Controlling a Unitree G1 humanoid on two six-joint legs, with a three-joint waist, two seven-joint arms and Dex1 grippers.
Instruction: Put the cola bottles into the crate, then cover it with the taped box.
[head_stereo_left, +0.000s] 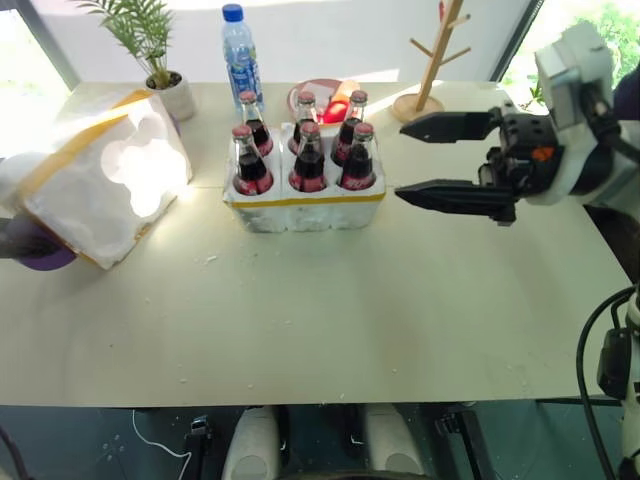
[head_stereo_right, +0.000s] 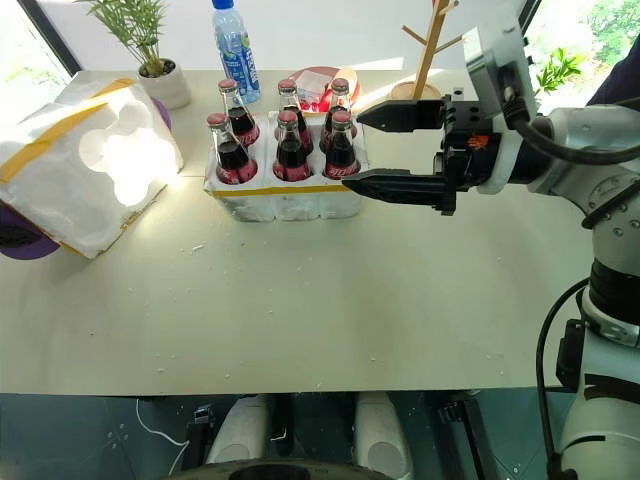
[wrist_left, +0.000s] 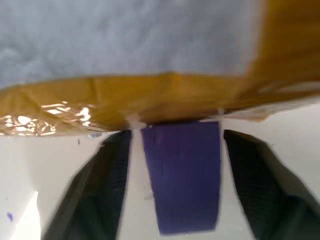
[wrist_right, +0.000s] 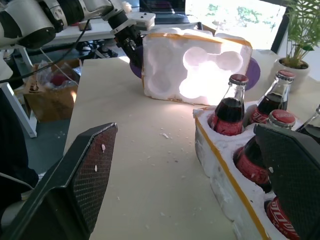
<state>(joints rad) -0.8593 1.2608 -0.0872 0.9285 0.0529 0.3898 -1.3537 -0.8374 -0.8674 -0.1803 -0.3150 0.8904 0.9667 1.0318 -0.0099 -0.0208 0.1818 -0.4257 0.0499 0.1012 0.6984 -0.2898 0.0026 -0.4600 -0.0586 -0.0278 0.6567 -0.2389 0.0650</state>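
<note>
Six cola bottles (head_stereo_left: 305, 150) seated in crate (head_stereo_left: 305, 205), frame centre. Taped box (head_stereo_left: 100, 175) tilted at far left, left gripper (wrist_right: 131, 42) against it, grip unclear. Right gripper (head_stereo_left: 445, 160) wide, empty. Advice: grip purple handle firmly, lower cavity squarely over caps.
</note>
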